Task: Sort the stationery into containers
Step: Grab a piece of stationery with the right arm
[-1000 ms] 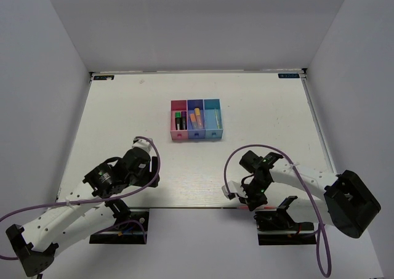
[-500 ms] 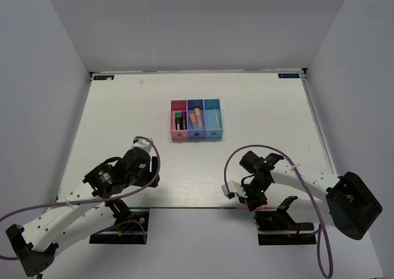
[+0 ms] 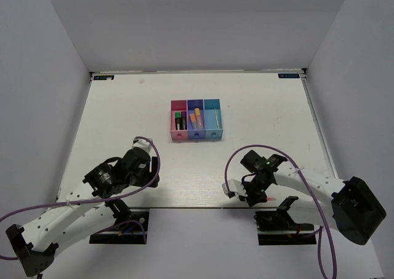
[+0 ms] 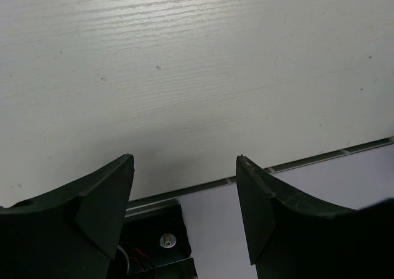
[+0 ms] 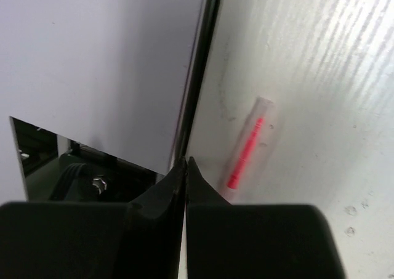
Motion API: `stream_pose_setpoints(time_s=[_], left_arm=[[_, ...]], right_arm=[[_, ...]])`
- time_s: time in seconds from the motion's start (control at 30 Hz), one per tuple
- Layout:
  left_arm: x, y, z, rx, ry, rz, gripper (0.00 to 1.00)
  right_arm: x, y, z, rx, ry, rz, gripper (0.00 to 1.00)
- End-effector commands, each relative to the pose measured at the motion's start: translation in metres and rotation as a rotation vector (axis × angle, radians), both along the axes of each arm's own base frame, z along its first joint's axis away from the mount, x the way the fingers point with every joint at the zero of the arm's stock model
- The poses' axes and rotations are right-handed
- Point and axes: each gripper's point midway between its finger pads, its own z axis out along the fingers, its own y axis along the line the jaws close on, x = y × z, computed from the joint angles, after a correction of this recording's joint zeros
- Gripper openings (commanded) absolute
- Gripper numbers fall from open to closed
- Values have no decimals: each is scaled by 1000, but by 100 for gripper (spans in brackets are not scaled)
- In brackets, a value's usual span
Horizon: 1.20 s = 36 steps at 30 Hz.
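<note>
While the left gripper [image 4: 184,165] hangs spread and empty over the table [image 4: 184,57] by its near edge, the joined bins stand mid-table, well away from both arms. The pink bin [image 3: 178,120] holds a green-capped marker [image 3: 177,115], the dark blue bin [image 3: 196,120] holds orange highlighters [image 3: 197,114], and the light blue bin [image 3: 212,120] holds a thin stick I can barely make out. Further right, the right gripper [image 5: 186,163] has its fingers pressed together with nothing between them. Just beyond the tips lies the thin pink-red pen [image 5: 246,149], flat on the table, close to the near edge and running roughly along it.

The pen looks light, stiff and smooth, so it would likely roll or skid under a glancing touch and could go over the edge. The best hold is probably across the middle of the barrel, with the jaws opened first and set square to its length.

Compared with a second ago, the left arm and the bins sit exactly as they did. The right arm's wrist has shifted slightly and its rear elbow has swung lower and further right.
</note>
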Motion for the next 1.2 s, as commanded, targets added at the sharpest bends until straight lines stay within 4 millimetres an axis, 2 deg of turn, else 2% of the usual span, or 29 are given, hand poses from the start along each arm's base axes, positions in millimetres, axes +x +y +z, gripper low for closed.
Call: stream_pose_setpoints(time_s=[0.0,0.1,0.23,0.3,0.33,0.37,0.4,0.47,0.57,0.6,0.73,0.9,1.17], left_arm=[[1,0,4,-12,-11,4,77],[1,0,4,-11,-11,3,77],[0,0,5,-10,-12,0,77],[0,1,5,-9,-11,1,77],[0,1,6,-9,-11,3,77],[0,1,5,-7,-12,0,77],[-1,2,6,-7,-12,1,77],[0,3,7,-4,-15,3,77],[0,4,7,-2,-18,3,77],[0,4,7,-4,-20,5,77],[-2,5,5,-4,-18,4,77],[-3,8,5,-1,-22,13,77],[-5,12,4,-1,-28,18,77]], right_arm=[[15,2,-3,11,-86,8,0],[15,2,1,18,-85,3,0],[13,13,17,78,-71,-3,0],[25,21,30,106,-121,-27,0],[34,24,37,114,-166,-43,7],[40,25,41,120,-195,-61,20],[52,23,46,99,-255,-77,27],[65,17,48,58,-320,-100,39],[81,13,46,32,-383,-113,49],[87,4,39,-15,-419,-115,49],[98,-3,30,-67,-430,-113,52],[113,-1,22,-85,-453,-145,53],[115,-6,2,-131,-392,-106,51]])
